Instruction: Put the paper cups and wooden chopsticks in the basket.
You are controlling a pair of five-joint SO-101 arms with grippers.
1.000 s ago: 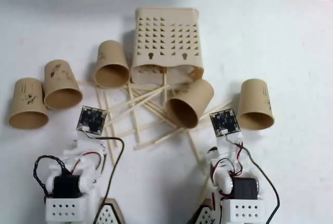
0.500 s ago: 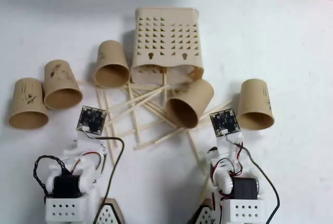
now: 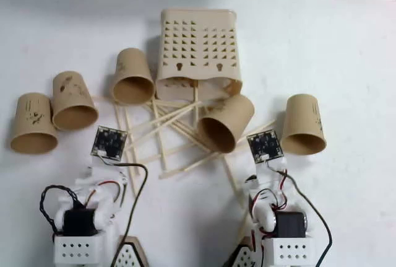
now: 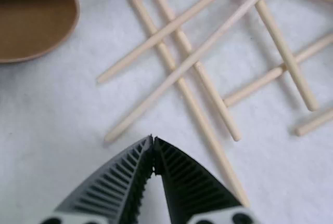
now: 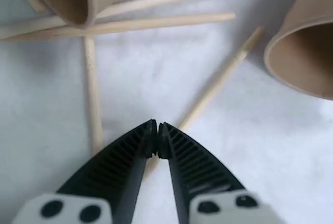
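A cream perforated plastic basket [image 3: 198,50] lies on its side in the middle of the white desk [image 3: 346,44], its open mouth turned toward the two arms. Five brown paper cups lie tipped over around it. The leftmost cup [image 3: 32,124] is just beside a second cup [image 3: 74,101], and a third cup [image 3: 132,77] rests by the basket's left corner. A fourth cup [image 3: 226,122] lies at the right side of the mouth, and a fifth cup [image 3: 304,124] sits apart to the right. Pale wooden chopsticks [image 3: 167,127] lie crossed in a loose heap on the desk in front of the mouth, between the third and fourth cups; one pokes its end into the basket.

The left claw [image 4: 153,154] is closed tip to tip with nothing in it, over bare desk just beside the near ends of the sticks. The right claw [image 5: 156,138] is likewise pinched together and empty, between the fourth and fifth cups, with one chopstick [image 5: 218,81] running under its tips
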